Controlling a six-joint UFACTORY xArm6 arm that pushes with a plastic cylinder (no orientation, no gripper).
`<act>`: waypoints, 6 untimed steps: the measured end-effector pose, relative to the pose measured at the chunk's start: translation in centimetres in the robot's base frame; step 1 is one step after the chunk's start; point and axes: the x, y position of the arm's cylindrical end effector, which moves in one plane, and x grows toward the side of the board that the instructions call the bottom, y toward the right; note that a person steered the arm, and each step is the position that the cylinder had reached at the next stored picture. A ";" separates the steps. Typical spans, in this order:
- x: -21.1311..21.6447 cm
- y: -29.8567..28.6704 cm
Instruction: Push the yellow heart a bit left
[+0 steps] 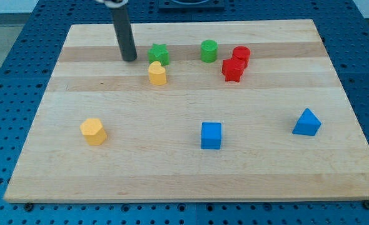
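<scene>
The yellow heart [157,73] stands on the wooden board [184,169] in the upper middle, just below the green star [159,54]. My tip [129,59] is on the board to the upper left of the yellow heart and left of the green star, apart from both by a small gap.
A green cylinder [209,50] stands at the view's top centre. A red cylinder [241,55] and a red star [232,70] touch to its right. A yellow hexagon [93,131] is at lower left, a blue cube [211,135] at lower middle, a blue triangle [306,122] at right.
</scene>
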 end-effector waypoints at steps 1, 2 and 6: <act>4.9 0.9; 5.6 6.2; 1.0 10.5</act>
